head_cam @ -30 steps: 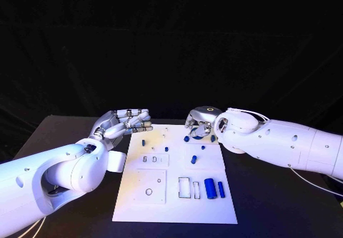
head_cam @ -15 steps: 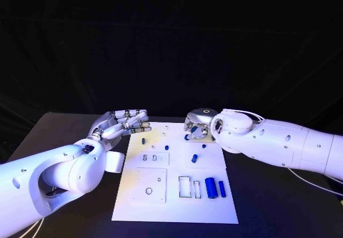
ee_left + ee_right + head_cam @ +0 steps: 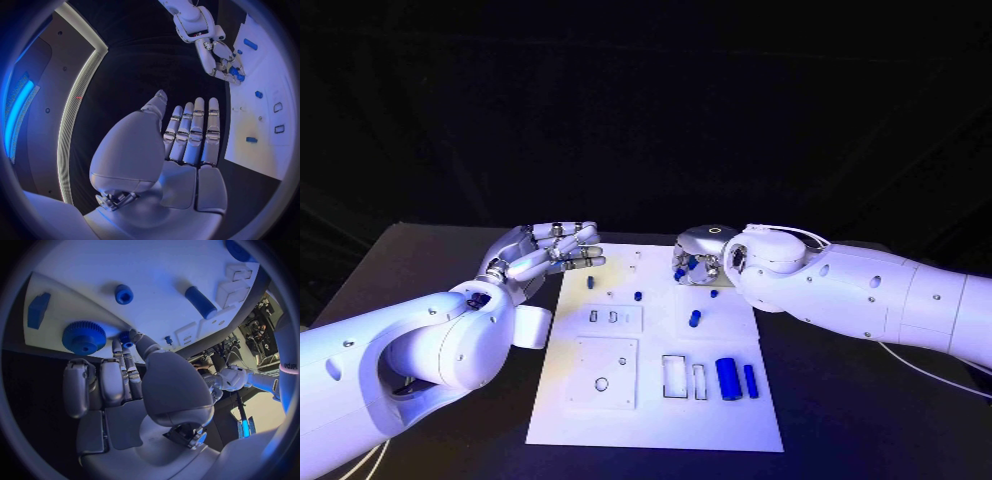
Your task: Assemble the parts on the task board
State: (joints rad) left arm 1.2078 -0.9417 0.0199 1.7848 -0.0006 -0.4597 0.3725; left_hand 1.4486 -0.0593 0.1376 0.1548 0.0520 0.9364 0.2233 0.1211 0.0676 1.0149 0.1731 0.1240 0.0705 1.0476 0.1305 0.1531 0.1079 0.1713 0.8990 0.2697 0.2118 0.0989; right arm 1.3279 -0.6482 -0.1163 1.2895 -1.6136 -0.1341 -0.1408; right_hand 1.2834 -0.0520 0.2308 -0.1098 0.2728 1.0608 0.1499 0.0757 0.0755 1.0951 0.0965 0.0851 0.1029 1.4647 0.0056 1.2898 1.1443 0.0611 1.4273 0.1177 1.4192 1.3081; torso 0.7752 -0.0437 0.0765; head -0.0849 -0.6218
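Right hand (image 3: 700, 258) pinches small blue peg (image 3: 127, 338) at task board (image 3: 653, 425) 12 o'clock edge; left hand (image 3: 548, 252) spread, empty, at 10 o'clock.

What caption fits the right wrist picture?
Silver right hand pinches a small blue peg beside a blue toothed gear on the white task board.

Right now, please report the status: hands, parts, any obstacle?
Left hand open, raised beside the board. Right hand pinching a small blue part at the board's far end, next to the blue gear. No obstacle seen.
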